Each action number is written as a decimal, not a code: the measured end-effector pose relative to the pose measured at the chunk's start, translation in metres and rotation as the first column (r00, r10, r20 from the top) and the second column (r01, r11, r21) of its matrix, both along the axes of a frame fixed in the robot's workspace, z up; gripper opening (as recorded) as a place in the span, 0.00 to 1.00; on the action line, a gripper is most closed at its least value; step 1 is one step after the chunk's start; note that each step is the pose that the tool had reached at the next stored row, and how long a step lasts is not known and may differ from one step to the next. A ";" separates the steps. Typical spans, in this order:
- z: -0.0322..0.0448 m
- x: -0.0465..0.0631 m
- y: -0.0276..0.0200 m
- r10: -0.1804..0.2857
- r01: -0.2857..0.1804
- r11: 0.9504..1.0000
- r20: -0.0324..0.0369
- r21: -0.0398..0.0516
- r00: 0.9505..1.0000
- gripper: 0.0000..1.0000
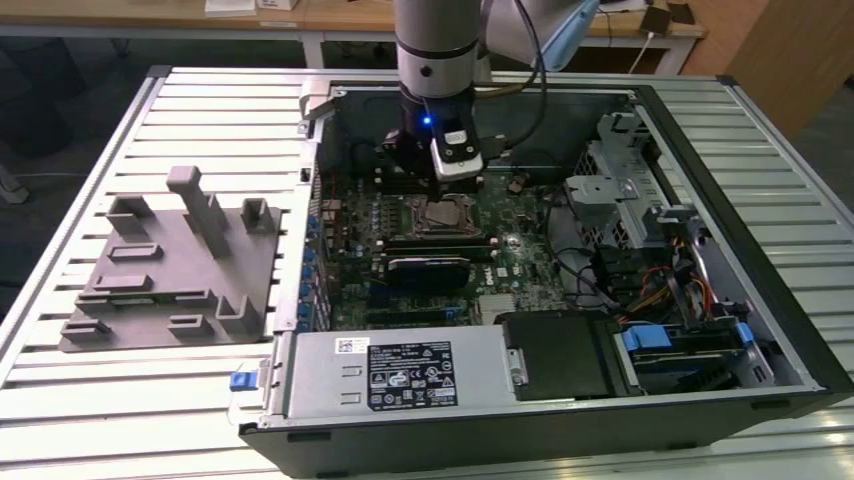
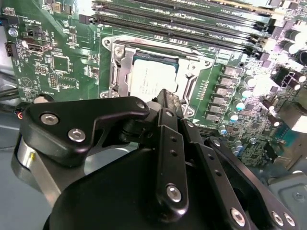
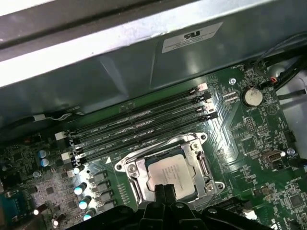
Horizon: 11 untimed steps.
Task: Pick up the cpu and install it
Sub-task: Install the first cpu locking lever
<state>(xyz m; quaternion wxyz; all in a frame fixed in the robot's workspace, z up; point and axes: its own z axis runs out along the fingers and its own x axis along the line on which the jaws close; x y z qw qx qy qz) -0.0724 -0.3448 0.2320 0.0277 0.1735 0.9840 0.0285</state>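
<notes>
The cpu (image 3: 169, 171) is a flat silver square lying inside the metal socket frame (image 3: 134, 168) on the green motherboard (image 1: 527, 215) of the open computer case. It also shows in the second wrist view, where the cpu (image 2: 152, 79) sits just beyond my fingertips (image 2: 168, 98). My gripper (image 3: 163, 189) hovers directly over the near edge of the chip. Its two black fingers are pressed together with nothing between them. In the exterior view the gripper (image 1: 443, 190) hangs just above the socket (image 1: 446, 214). Whether the fingertips touch the chip I cannot tell.
Memory slots (image 3: 139, 125) run beside the socket, next to the case wall (image 3: 144, 62). A grey plastic fixture (image 1: 174, 262) with upright posts stands on the slatted table at the exterior view's left. The power supply (image 1: 400, 375) and drive cage (image 1: 627, 185) line the case.
</notes>
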 end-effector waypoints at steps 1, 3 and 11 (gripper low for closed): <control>-0.0002 0.001 0.0000 0.004 -0.004 1.000 0.000 0.000 1.000 0.11; -0.0005 0.002 0.0000 0.020 -0.020 1.000 0.000 0.000 1.000 0.11; -0.0031 0.007 0.0000 0.090 -0.090 0.996 0.000 -0.003 0.996 0.11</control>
